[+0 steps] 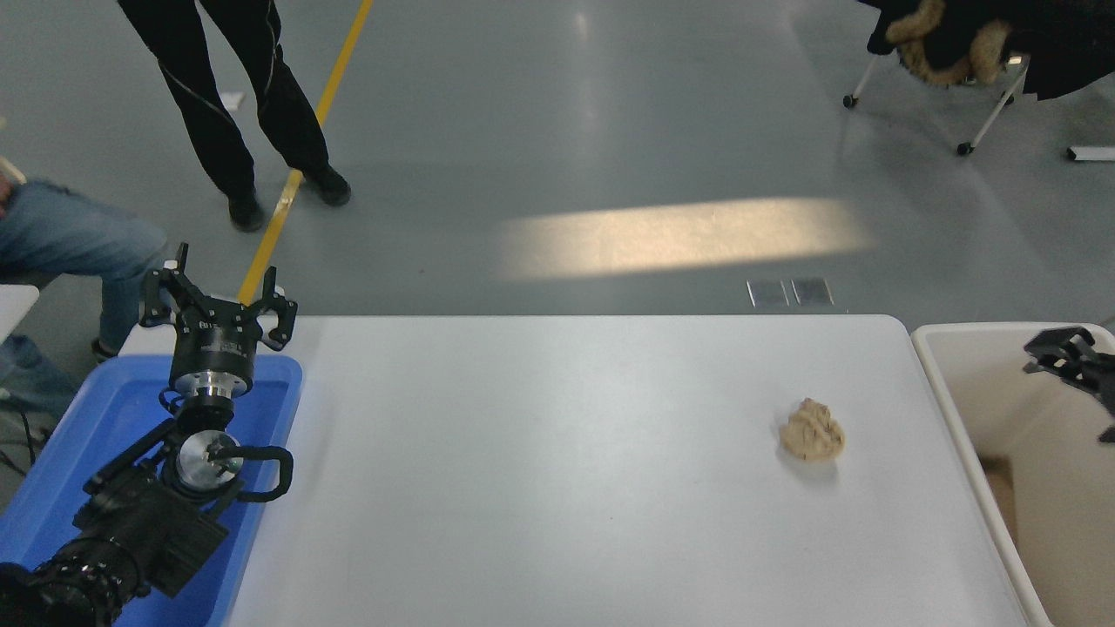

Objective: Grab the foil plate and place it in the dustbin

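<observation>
Cream dustbin (958, 409) lengthwise toward camera

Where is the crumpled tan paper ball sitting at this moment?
In the head view, the paper ball lies on the right part of the white table, apart from the cream dustbin just beyond the table's right edge.

table (557, 488) white | bin (61, 453) blue | dustbin (958, 409) cream | paper ball (812, 431) tan

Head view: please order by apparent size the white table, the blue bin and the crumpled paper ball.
1. white table, largest by far.
2. blue bin, partly covered by the left arm and cut off by the picture's edge.
3. crumpled paper ball, smallest.
</observation>
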